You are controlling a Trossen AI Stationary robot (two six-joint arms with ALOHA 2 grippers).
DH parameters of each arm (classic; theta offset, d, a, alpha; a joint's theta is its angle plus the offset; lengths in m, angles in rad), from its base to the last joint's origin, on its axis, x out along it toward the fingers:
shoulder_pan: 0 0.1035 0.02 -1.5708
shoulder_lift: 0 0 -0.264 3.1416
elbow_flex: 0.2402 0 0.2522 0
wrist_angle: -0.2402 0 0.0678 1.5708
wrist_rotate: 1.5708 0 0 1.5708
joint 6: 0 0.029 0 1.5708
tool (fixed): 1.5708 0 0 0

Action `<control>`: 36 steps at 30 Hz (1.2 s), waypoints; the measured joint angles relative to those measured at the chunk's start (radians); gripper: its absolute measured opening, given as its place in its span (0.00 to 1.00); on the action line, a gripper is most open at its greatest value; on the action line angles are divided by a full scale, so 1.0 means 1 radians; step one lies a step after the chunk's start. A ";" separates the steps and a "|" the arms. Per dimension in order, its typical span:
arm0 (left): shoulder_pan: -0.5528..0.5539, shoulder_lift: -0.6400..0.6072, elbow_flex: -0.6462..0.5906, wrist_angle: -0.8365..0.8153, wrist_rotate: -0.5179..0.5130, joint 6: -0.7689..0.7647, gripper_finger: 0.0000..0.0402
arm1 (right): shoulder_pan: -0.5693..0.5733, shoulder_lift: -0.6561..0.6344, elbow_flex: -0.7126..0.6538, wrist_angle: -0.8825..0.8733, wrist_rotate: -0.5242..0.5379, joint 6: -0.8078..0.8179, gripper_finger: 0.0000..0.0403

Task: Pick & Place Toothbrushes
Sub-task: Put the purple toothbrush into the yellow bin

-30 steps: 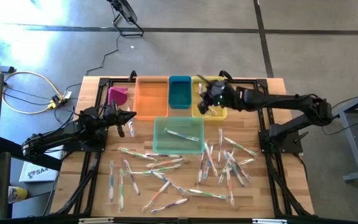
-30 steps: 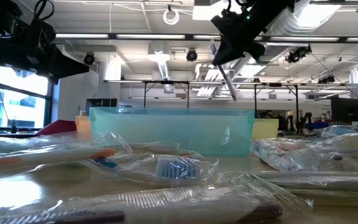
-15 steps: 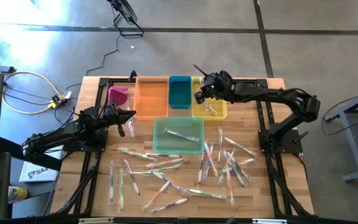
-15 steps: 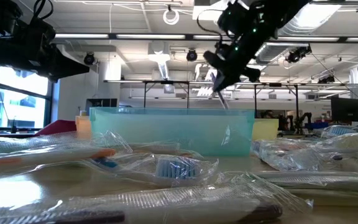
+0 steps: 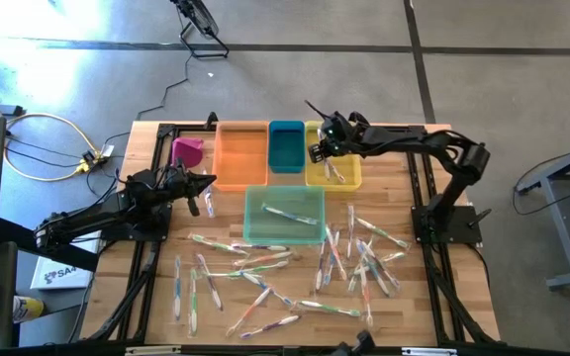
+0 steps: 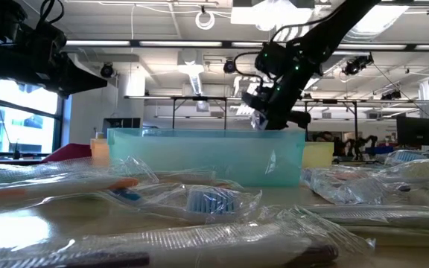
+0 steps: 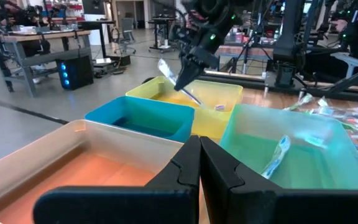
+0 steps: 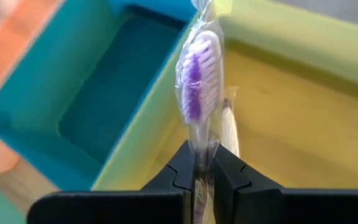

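A dark gripper (image 6: 268,117) hangs right of frame centre, just above the rim of a pale teal bin (image 6: 205,156); wrapped toothbrushes (image 6: 199,202) crowd the foreground.

Both arms are dark — near black — built of slim jointed links on squat bases. The left gripper (image 7: 199,163) and right gripper (image 8: 204,167) each end in two matte black, wedge-shaped fingers — plain, unmarked.

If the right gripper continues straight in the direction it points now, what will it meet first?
Probably the yellow rectangular plastic bin. The right gripper, shut on a wrapped purple-bristled toothbrush, points toward the bin's wall beside the teal rectangular plastic bin; depth is unclear.
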 joint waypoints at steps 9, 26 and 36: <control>0.000 0.000 0.000 0.001 -0.002 0.000 0.00 | -0.038 0.012 0.000 0.005 0.003 0.023 0.03; 0.000 0.000 0.000 0.010 -0.002 -0.001 0.00 | -0.033 0.010 0.000 0.004 0.004 -0.030 0.37; 0.000 0.000 0.000 0.011 -0.002 -0.001 0.00 | -0.040 -0.012 0.000 0.016 0.001 -0.069 0.40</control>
